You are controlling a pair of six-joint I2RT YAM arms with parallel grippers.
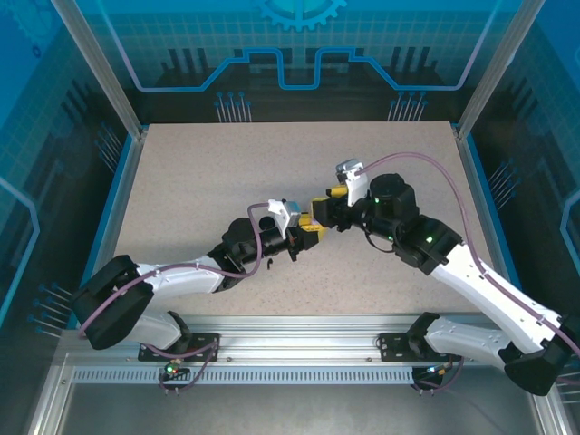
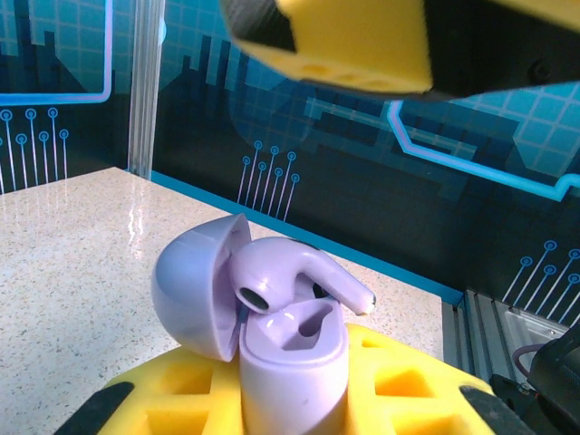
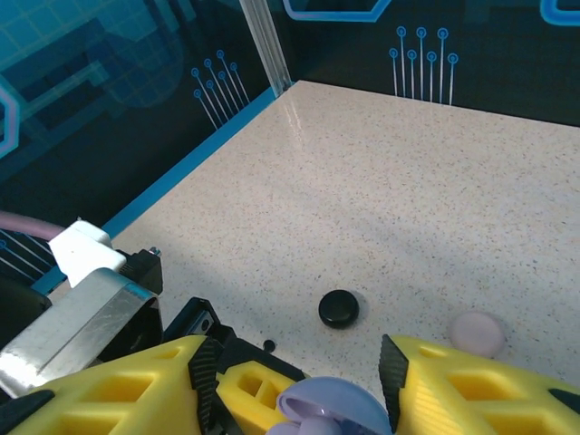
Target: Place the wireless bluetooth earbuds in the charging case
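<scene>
From above, the speckled beige tabletop [image 1: 199, 181] is bare on its far and left parts, with blue strips along its side edges and dark blue patterned walls behind. My two arms meet near the middle. The left gripper [image 1: 306, 236] and the right gripper [image 1: 324, 201] stand tip to tip, their yellow fingers almost touching.

On the left wrist camera, my left fingers [image 2: 181, 394] are clamped on a lilac charging case [image 2: 294, 376]. They are yellow, ribbed plastic, and they hold the case upright by its smooth, rounded body. Its domed lid [image 2: 195, 290] is swung open to the left. One glossy lilac earbud [image 2: 290, 276] lies across the mouth of the case. Its stem points right and it is not seated in its socket. A yellow finger of the right gripper [image 2: 353, 45] hangs just above, clear of the earbud.

On the right wrist camera, my right fingers [image 3: 489, 385] stand apart, holding nothing, with the lilac lid between and below them. Farther out on the tabletop lie a black round case [image 3: 339, 308] and a pale pink round case [image 3: 478, 333], well apart, with open surface beyond them.
</scene>
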